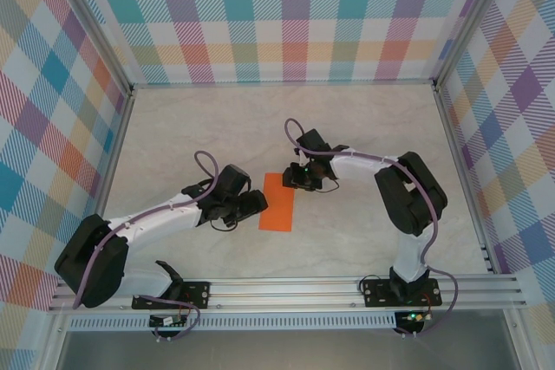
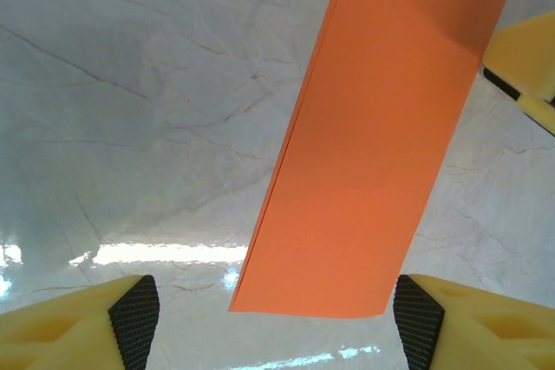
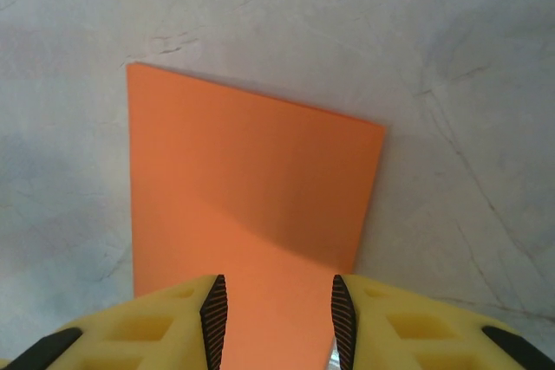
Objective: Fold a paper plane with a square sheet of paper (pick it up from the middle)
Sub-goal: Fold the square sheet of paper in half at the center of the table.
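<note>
The square sheet of paper [image 1: 277, 201] is bright orange and lies flat on the table as a narrow rectangle, with a doubled edge along its left side in the left wrist view [image 2: 381, 145]. My left gripper [image 1: 254, 205] sits at the paper's left edge. It is open [image 2: 277, 327], its pads wide apart on either side of the paper's near end and not touching it. My right gripper [image 1: 301, 179] hovers over the paper's far end. Its jaws stand apart [image 3: 273, 318] with the flat paper [image 3: 243, 188] below them.
The pale marbled tabletop [image 1: 199, 127] is walled by plaid panels [image 1: 286, 15] on three sides. An aluminium rail [image 1: 295, 288] with both arm bases runs along the near edge. A yellow finger of the right gripper [image 2: 529, 58] shows in the left wrist view.
</note>
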Controlling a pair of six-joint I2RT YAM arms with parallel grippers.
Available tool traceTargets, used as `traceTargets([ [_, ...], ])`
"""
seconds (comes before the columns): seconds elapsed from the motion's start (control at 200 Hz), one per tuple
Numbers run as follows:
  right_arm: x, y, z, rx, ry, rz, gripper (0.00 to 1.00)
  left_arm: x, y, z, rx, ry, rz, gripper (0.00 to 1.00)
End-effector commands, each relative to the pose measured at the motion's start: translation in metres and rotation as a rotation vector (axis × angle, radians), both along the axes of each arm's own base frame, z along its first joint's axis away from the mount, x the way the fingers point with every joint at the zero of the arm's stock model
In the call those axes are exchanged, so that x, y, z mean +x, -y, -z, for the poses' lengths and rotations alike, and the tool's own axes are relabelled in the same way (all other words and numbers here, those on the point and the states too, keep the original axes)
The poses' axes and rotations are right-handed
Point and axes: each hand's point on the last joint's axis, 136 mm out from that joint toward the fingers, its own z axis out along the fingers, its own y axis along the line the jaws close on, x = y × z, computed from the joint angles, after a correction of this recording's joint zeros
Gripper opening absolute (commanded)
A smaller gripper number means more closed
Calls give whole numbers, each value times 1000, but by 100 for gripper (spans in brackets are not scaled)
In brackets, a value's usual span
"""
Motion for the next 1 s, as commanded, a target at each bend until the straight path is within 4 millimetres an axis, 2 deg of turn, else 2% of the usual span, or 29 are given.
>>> traceTargets([
  [0.0,4,-2,2,-13,-8,10,39,-9,1,6,-29,-56,1,75],
  [0.325,5,3,12,-59,-33,25,38,-17,10,16,-63,-111,34,76],
  [0.55,12,-13,-25,48,49,-19,37,-16,13,18,-69,-116,38,76],
  [0.61,12,-15,-27,61,55,-28,37,-16,13,17,-72,-116,39,76],
  [0.795,9,-14,-6,40,7,-20,37,-16,13,18,-74,-120,38,76],
  [0.995,6,1,16,-39,-27,27,37,-20,17,20,-88,-140,52,76],
])
